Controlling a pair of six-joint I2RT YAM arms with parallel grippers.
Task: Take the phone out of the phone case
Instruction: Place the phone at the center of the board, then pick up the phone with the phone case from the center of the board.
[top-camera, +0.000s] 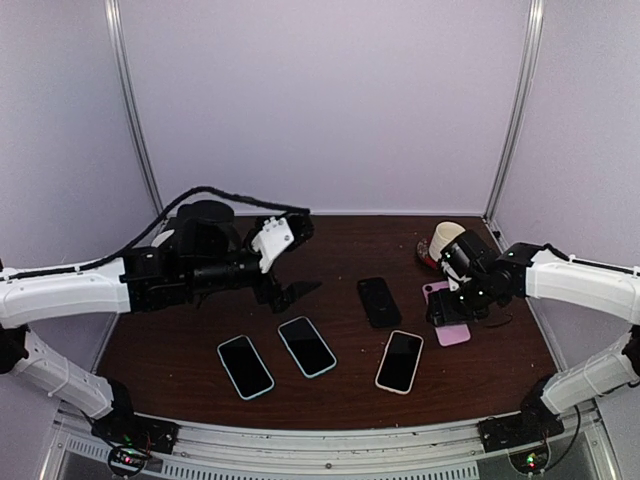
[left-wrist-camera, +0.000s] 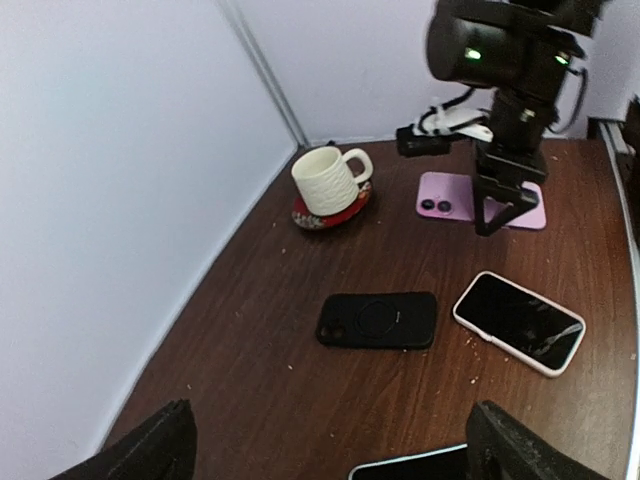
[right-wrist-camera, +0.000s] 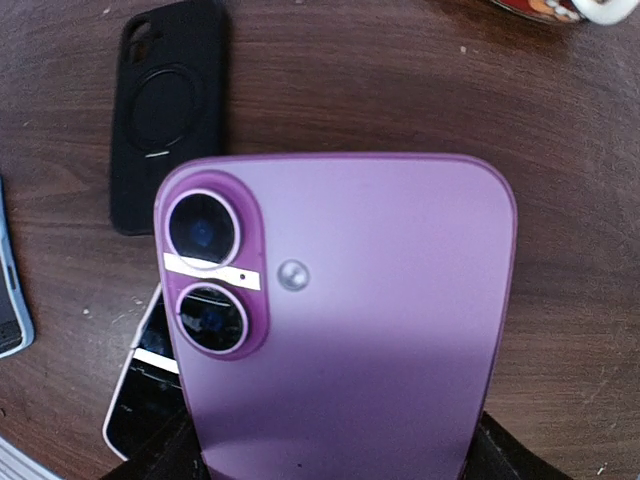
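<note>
Three cased phones (top-camera: 306, 346), one black phone case (left-wrist-camera: 377, 320) and one mug (left-wrist-camera: 325, 180) near one purple phone (right-wrist-camera: 340, 300); right gripper (left-wrist-camera: 505, 215) astride it, grip unclear; left gripper (left-wrist-camera: 330, 445) wide, empty.

Purple phone (right-wrist-camera: 370, 320) back up between fingers (right-wrist-camera: 155, 458); black case (right-wrist-camera: 165, 110) flat, upper left.

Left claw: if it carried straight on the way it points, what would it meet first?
Probably the black phone case, lying back up and centred ahead of the open left claw. Depth is unclear; it might touch the table just before it.
</note>
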